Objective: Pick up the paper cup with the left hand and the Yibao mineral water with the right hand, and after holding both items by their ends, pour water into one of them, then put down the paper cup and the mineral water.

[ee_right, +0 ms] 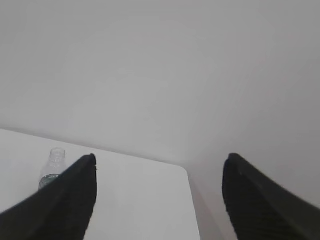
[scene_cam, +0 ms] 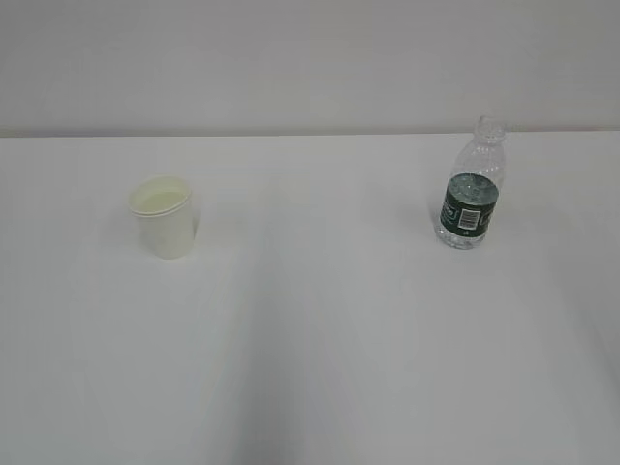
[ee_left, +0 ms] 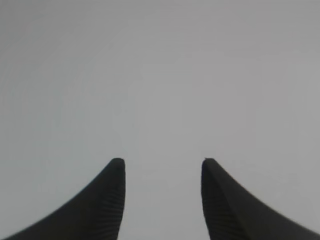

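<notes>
The white paper cup [scene_cam: 164, 215] stands upright on the left of the white table [scene_cam: 320, 339], cream inside. The Yibao mineral water [scene_cam: 471, 186], a clear ribbed bottle with a dark green label and no cap, stands upright on the right. Neither arm shows in the exterior view. My left gripper [ee_left: 162, 161] is open with nothing between its dark fingers, facing only a plain grey surface. My right gripper [ee_right: 160, 157] is open wide and empty; the bottle [ee_right: 51, 172] shows small and far off, just beyond its left finger [ee_right: 75, 195].
A pale wall rises behind the table's far edge [scene_cam: 310, 134]. In the right wrist view the table's rounded far corner [ee_right: 182, 172] and its right edge show, with the floor gap beyond.
</notes>
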{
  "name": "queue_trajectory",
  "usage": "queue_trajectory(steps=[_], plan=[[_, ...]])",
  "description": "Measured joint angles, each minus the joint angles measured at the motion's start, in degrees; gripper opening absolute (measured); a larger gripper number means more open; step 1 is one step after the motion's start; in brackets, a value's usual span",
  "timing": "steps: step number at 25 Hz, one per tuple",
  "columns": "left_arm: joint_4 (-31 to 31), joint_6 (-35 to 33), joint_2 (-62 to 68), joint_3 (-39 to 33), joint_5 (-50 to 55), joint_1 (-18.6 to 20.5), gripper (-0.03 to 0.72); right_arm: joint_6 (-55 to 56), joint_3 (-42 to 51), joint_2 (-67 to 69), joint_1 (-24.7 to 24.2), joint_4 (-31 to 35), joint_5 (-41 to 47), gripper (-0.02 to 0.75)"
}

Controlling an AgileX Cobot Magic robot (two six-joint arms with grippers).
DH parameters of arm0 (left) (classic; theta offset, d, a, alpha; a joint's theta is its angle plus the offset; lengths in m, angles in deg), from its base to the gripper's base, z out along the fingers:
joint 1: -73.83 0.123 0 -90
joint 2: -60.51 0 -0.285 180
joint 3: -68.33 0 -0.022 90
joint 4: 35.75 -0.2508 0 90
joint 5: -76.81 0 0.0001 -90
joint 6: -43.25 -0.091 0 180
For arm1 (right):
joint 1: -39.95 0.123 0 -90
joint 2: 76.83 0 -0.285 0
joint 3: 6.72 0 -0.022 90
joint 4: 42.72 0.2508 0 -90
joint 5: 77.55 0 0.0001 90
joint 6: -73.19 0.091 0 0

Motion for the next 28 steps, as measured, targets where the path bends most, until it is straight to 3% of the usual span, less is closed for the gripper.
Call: queue_trajectory(steps=[4, 8, 19, 28], plan=[[0.4, 4.4, -0.3, 0.1, 1.6, 0.0, 0.35, 0.0, -0.5, -1.5, 0.0, -0.1, 2.7, 0.59], [-1.5, 3.8, -1.3, 0.1, 3.0, 0.0, 0.344, 0.1, -0.6, -3.0, 0.0, -0.3, 3.9, 0.59], [-4.0, -8.3, -3.9, 0.2, 10.6, -0.1, 0.341, 1.1, -1.8, -4.0, 0.0, -0.6, 6.1, 0.592], [2.7, -23.7, -4.2, 0.4, 18.1, -0.1, 0.341, 1.1, -1.8, -4.0, 0.0, -0.9, 8.2, 0.591]])
